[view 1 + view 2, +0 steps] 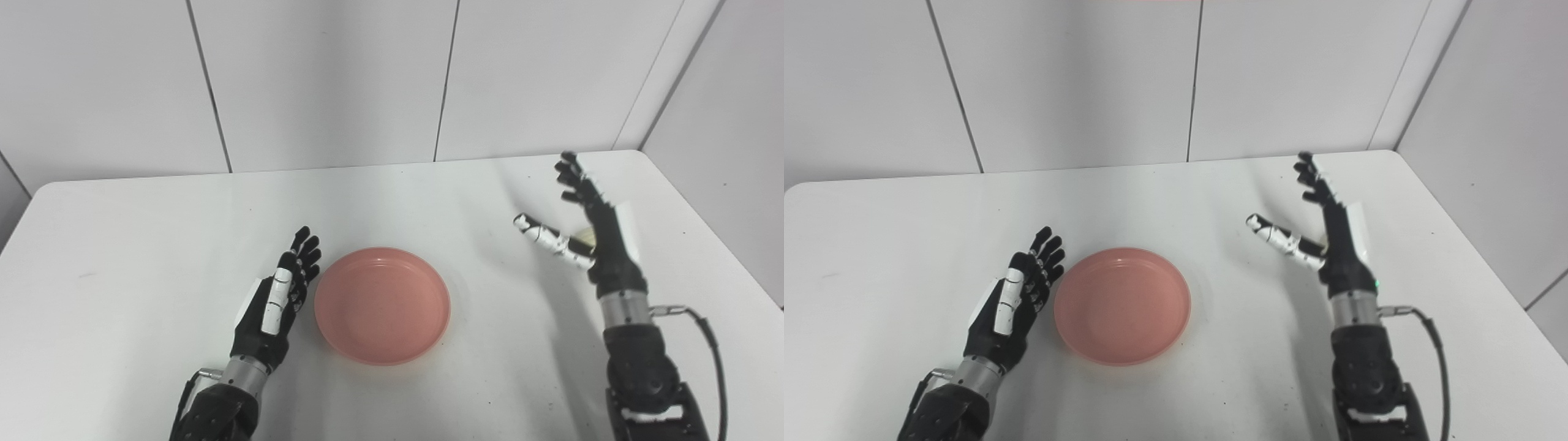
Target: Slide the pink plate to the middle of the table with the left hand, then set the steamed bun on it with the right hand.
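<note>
The pink plate (383, 304) lies empty near the middle of the white table (122, 245). My left hand (278, 300) rests just left of the plate's rim, open, fingers straight and together, touching or nearly touching the rim. My right hand (588, 226) is raised at the right side of the table, open with fingers spread and thumb pointing left. Only a small pale sliver of the steamed bun (586, 234) shows behind the right hand's palm; the rest is hidden.
Grey wall panels (331, 79) stand right behind the table's far edge. The table's right edge runs close to my right arm (637, 367), which carries a black cable.
</note>
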{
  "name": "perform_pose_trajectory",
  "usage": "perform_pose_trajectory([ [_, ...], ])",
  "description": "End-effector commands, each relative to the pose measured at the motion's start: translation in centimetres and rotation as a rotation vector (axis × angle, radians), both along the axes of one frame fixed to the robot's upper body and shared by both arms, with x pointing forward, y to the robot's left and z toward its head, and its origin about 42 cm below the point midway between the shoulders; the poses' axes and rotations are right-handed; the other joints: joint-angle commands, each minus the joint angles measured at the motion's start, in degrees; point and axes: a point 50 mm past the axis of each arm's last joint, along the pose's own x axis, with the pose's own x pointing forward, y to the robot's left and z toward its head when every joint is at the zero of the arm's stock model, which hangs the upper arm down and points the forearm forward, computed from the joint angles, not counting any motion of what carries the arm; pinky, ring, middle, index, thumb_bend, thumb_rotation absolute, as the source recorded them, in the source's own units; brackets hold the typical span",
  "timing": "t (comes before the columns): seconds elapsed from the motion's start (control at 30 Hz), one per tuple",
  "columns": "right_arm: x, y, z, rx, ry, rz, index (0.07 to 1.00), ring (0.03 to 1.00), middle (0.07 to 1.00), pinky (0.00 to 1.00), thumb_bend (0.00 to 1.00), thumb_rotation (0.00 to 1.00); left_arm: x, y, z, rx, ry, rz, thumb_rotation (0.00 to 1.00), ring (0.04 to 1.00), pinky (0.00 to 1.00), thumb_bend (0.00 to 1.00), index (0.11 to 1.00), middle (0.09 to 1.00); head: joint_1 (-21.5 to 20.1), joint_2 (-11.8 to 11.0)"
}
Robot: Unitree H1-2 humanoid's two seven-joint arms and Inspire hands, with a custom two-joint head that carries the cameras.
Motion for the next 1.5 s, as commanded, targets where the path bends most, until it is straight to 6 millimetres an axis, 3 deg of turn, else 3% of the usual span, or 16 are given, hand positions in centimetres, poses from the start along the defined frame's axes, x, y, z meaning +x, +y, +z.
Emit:
perform_pose_trajectory([
  [0.0, 0.5, -0.3, 3.3, -0.057, -0.068, -0.017, 0.867, 0.805, 0.842, 0.71, 0.68, 0.46, 0.0, 0.6, -0.2, 0.006, 0.015, -0.002, 1.0, 0.989, 1.0, 0.7, 0.987, 0.99, -0.36, 0.0],
  [0.13, 0.9, -1.4, 5.3, -0.172, -0.032, -0.076, 0.872, 0.84, 0.857, 0.76, 0.71, 0.5, -0.1, 1.1, -0.2, 0.018, 0.016, 0.0, 1.0, 0.985, 0.99, 0.7, 0.985, 0.987, -1.35, 0.2],
  [0.4, 0.5, -2.8, 6.5, -0.294, 0.061, -0.208, 0.899, 0.882, 0.897, 0.81, 0.73, 0.54, 0.2, 2.4, 0.0, 0.013, 0.003, -0.01, 1.0, 0.996, 0.99, 0.69, 0.988, 1.0, -6.04, 0.03],
  [0.77, 0.6, -5.1, 5.6, -0.341, 0.206, -0.272, 0.914, 0.87, 0.916, 0.75, 0.75, 0.49, 0.1, 3.0, 0.4, 0.019, 0.009, -0.013, 1.0, 0.991, 0.99, 0.67, 0.978, 0.993, -6.97, 0.19],
  [1.27, 1.1, -7.7, 3.5, -0.353, 0.308, -0.319, 0.904, 0.871, 0.895, 0.76, 0.76, 0.47, 1.0, 2.9, 0.3, 0.032, -0.019, 0.003, 1.0, 0.995, 1.0, 0.63, 0.98, 0.995, -7.14, -0.06],
  [1.47, 1.4, -8.2, 2.6, -0.34, 0.345, -0.337, 0.912, 0.864, 0.895, 0.75, 0.77, 0.46, 1.5, 3.5, 0.2, 0.026, -0.021, 0.01, 1.0, 1.0, 1.0, 0.66, 0.999, 1.0, -7.52, -0.1],
])
